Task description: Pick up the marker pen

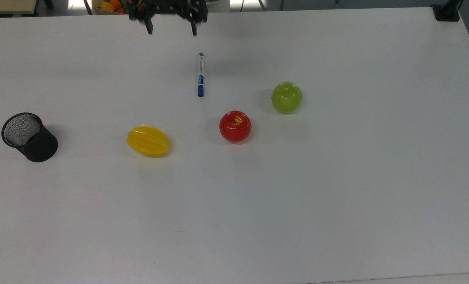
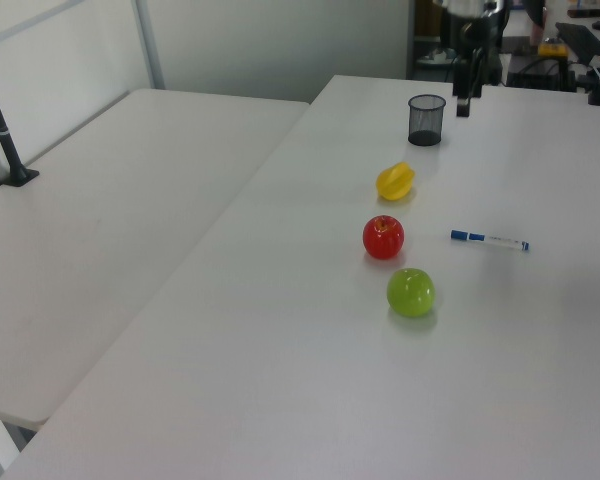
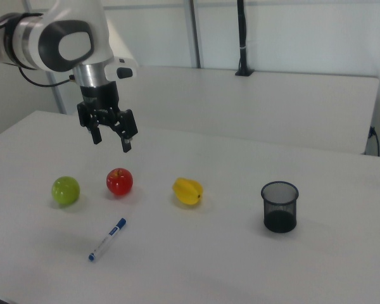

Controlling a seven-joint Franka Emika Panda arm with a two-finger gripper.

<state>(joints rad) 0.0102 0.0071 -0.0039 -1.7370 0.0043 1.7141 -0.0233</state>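
The marker pen lies flat on the white table, a white barrel with its blue cap pointing toward the red apple. It also lies free on the table in the left view and in the right view. My gripper hangs open and empty at the top view's upper edge, well above and behind the pen. In the right view the gripper is high over the table with its fingers spread, and in the left view the gripper is seen edge-on.
A green apple sits to the top view's right of the pen. A yellow starfruit and a black mesh cup stand toward the top view's left. A second table adjoins in the left view.
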